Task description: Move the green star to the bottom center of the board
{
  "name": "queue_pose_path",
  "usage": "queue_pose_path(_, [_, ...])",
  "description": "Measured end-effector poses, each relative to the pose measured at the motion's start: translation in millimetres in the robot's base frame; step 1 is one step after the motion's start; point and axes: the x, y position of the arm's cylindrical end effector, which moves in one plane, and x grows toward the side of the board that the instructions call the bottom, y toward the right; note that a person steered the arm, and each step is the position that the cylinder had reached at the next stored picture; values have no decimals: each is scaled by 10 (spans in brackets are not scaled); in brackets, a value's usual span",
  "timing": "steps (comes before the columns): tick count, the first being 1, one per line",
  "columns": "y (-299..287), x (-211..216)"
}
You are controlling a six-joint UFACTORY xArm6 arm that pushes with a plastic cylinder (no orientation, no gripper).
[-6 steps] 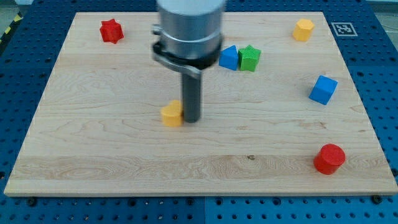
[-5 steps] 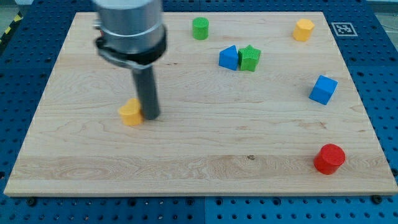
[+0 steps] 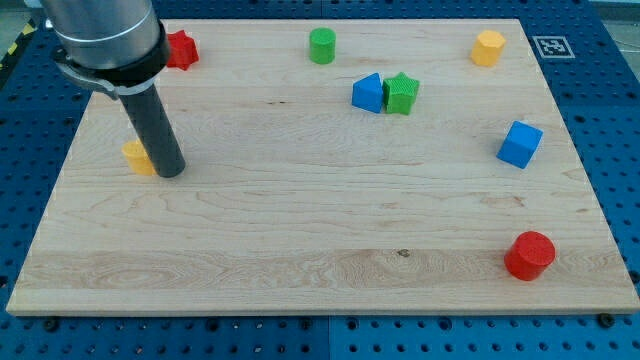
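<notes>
The pale wooden board [image 3: 330,240], with fine grain running across the view and a small dark knot toward the bottom, lies on a blue perforated metal table [image 3: 620,150]. It holds every block. A black-and-white printed marker tag [image 3: 549,46] sits just off its top right corner.

The grey cylindrical arm housing [image 3: 100,35] fills the view's top left, and from it the straight dark rod [image 3: 152,128] slopes down. There are no jaws on this arm, so nothing is clasped or let go. My tip [image 3: 170,172] rests on the board at the view's left, touching the right side of a small yellow block [image 3: 138,157] whose shape is partly hidden.

The red cylinder [image 3: 529,254] stands near the bottom right corner. The blue cube [image 3: 519,144] sits tilted near the right edge. The blue angular block [image 3: 368,92] touches the ribbed green star [image 3: 401,93] on its right, both in the upper middle, well apart from my tip. The green cylinder [image 3: 321,45] stands near the top edge. The yellow faceted block [image 3: 488,47] is at the top right, and the red star [image 3: 181,48] peeks out beside the housing.
</notes>
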Motion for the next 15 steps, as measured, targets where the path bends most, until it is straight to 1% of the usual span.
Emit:
queue_pose_path(1, [123, 165])
queue_pose_path(3, [-7, -6])
queue_pose_path(4, [-6, -4])
queue_pose_path(5, [260, 4])
queue_pose_path(6, [1059, 121])
queue_pose_path(7, [1171, 302])
queue_pose_path(9, [2081, 651])
queue_pose_path(10, [2171, 228])
queue_pose_path(11, [2596, -84])
queue_pose_path(12, [3134, -83])
queue_pose_path(13, [3408, -60])
queue_pose_path(14, [3821, -183])
queue_pose_path(15, [3773, -552])
